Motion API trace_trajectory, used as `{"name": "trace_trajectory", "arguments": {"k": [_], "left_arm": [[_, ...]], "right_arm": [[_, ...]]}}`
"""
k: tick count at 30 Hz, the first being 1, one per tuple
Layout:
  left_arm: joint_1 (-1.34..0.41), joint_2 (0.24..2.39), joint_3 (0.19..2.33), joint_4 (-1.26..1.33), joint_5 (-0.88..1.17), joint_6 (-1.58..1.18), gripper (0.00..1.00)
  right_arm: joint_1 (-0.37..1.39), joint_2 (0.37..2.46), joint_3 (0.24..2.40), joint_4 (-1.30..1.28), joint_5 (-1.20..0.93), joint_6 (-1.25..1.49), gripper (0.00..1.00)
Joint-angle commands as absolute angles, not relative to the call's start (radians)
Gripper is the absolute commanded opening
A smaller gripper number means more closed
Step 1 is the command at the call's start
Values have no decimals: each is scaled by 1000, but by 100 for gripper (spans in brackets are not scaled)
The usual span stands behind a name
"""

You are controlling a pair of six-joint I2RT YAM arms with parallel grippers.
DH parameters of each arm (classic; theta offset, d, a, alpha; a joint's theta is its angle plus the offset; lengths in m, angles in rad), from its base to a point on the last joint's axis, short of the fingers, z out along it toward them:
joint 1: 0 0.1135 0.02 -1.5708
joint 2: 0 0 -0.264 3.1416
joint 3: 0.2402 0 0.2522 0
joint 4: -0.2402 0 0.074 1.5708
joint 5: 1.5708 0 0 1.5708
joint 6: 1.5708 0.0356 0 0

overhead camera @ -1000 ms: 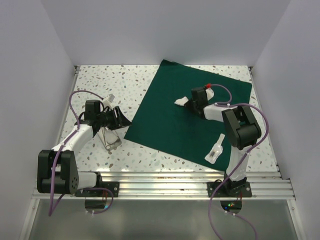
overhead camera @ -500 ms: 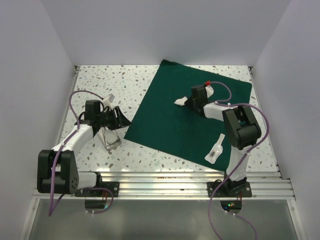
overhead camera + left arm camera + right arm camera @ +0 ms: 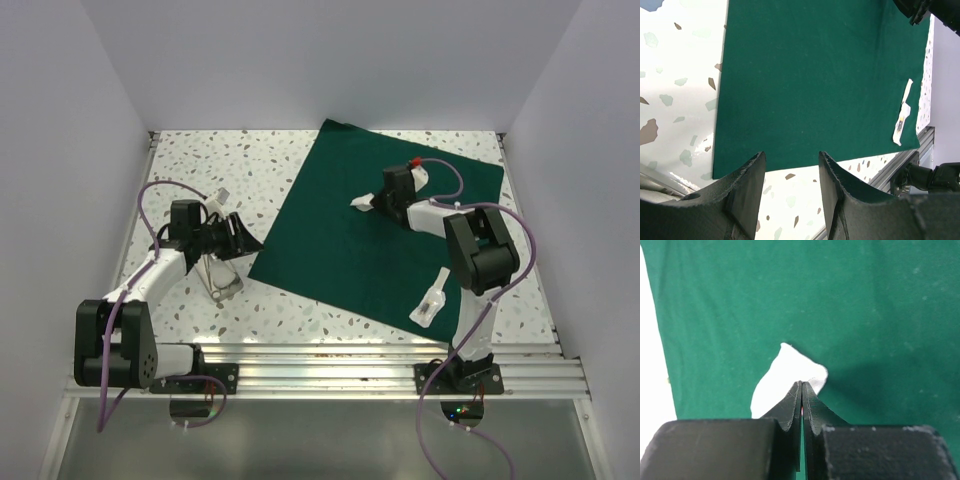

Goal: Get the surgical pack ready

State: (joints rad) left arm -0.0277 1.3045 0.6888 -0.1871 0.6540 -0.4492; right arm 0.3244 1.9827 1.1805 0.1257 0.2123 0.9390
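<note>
Plainly, the weak point is the grip: the right fingers (image 3: 796, 401) are pressed together on only the near edge of the gauze (image 3: 785, 372), which seems to hang just above the far half of the drape (image 3: 320, 250). We judge that a quick swing or a brush against the cloth could pull it free and drop it off target. A low pass could also drag and wrinkle the drape, which lies flat and unfolded on the counter (image 3: 200, 160). The packet (image 3: 431, 298) rests on the drape's near corner, close to the right arm, so a careless retreat might sweep it off the edge. The left fingers (image 3: 751, 172) are spread and hold nothing. They hover over the counter beside the drape's left edge, with the tray (image 3: 222, 280) near them, and a sudden reach there could knock the tray. For room, we see the drape's middle and left part bare, and open counter at the far left. Walls close 3 sides, and the drape's far and right corners lie near them, so travel there is tight.
</note>
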Motion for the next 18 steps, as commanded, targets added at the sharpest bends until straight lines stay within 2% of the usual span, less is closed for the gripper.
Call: {"name": "trace_trajectory", "arguments": {"k": [1, 18], "left_arm": [[-34, 1295, 690, -147, 670, -430, 50], [-34, 1293, 693, -149, 673, -431, 50]], "right_arm": [[311, 2002, 1218, 114, 241, 911, 0], [305, 2003, 1241, 155, 198, 850, 0]]}}
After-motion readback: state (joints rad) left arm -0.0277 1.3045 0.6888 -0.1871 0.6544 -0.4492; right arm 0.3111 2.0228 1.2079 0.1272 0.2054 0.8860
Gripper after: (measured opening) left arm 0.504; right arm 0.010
